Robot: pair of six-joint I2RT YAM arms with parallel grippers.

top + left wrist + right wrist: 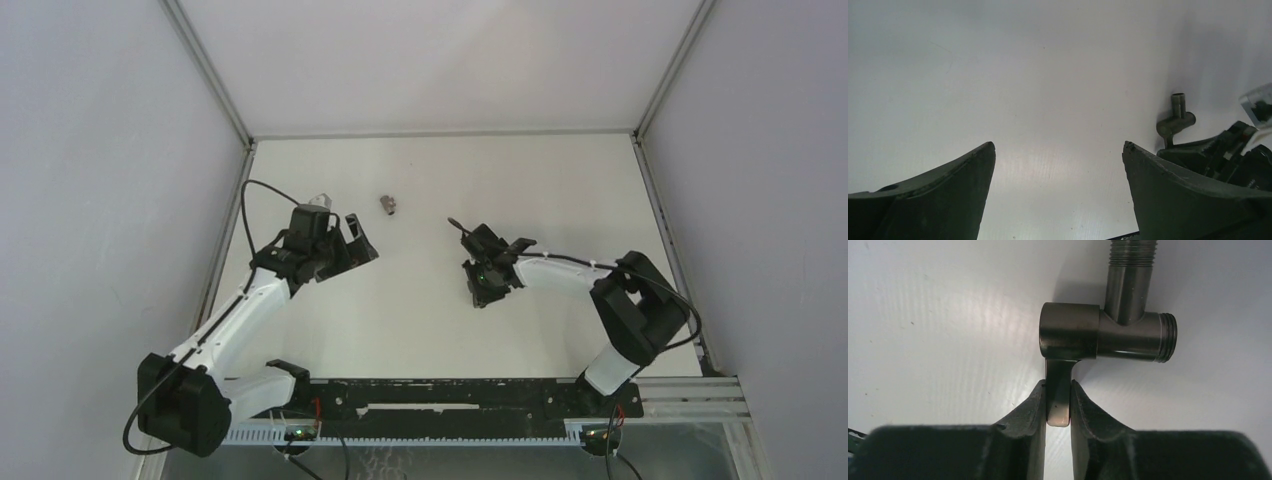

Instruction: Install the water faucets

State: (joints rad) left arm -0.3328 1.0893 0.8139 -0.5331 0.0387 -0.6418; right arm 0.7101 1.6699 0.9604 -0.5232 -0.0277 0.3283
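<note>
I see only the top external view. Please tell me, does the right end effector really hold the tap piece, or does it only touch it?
Observer: It holds it. In the right wrist view, the right end effector is shut on the thin lever of the tap piece; the body is outside the grip.
Operator: Can you see threads on it?
Observer: Yes, threads show on its two open ends.
Operator: Is something inside the left end effector?
Observer: No. The left wrist view shows the left end effector open wide and holding nothing.
</note>
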